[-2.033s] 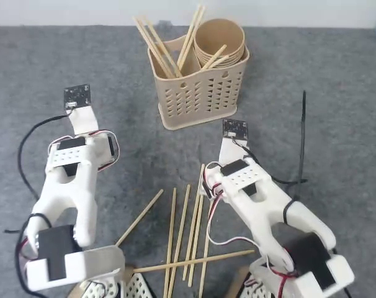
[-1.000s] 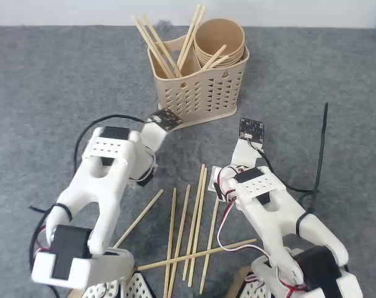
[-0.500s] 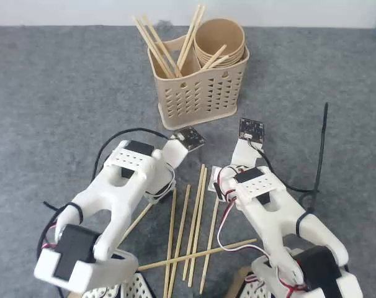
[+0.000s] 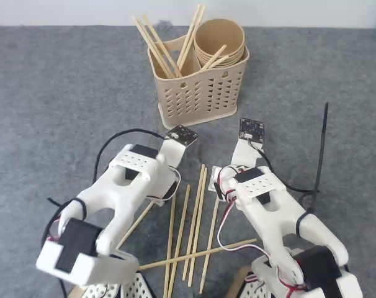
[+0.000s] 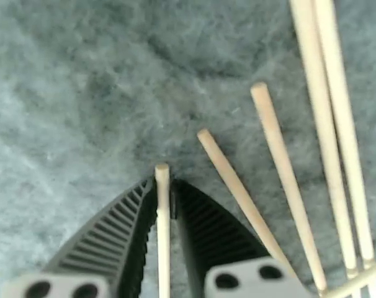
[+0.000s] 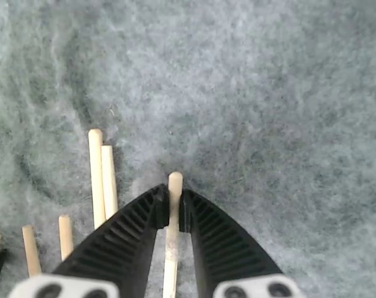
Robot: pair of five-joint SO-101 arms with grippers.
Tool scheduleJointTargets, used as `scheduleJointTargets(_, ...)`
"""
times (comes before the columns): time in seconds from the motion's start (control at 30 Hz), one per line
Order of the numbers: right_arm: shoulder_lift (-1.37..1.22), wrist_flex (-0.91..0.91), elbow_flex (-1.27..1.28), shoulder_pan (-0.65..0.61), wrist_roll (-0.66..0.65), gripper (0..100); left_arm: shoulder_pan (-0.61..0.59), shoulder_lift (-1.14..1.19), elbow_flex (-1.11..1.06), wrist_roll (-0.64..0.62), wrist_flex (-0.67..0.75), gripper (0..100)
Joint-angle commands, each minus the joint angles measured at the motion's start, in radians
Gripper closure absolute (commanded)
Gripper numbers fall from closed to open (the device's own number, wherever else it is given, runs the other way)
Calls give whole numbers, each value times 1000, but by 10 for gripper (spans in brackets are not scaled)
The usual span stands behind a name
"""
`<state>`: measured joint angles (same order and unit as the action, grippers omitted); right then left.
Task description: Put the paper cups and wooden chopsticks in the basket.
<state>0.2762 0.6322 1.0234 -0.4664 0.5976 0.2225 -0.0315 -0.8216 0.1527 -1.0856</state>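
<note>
The left gripper [image 5: 164, 185] is clamped on one chopstick [image 5: 162, 248] near its tip, and the right gripper [image 6: 173, 200] is likewise closed on its own stick [image 6: 170, 257]. Both are held low at the grey mat [image 4: 51, 93], long axes running roughly toward the basket [image 4: 200, 99]. The basket stands farther up the table, ahead of both grippers; the right one looks slightly nearer its front wall (judged from the high view). I judge the coming lift turns on that wall — each stick must rise above the rim and tip upright. The paper cups [image 4: 220, 38] are nested in one compartment, with stored chopsticks [image 4: 156, 43] leaning out over the rim. Loose chopsticks [image 4: 195, 217] lie between the arms, just beside each held one.
</note>
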Motion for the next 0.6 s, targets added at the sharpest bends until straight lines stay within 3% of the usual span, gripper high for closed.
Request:
scheduleJointTargets(0.0,54,-10,-6,15,2,991,-2,21,39,-21,-86,988)
scheduleJointTargets(0.17,54,-10,-6,15,2,991,-23,-178,208,-17,-334,988)
scheduleJointTargets(0.27,54,-10,-6,15,2,991,-60,-313,308,-17,-407,988)
scheduleJointTargets(0.43,54,-10,-6,15,2,991,-144,-476,429,-21,-384,988)
scheduleJointTargets(0.57,54,-12,-6,15,2,991,-255,-571,507,-23,-252,987)
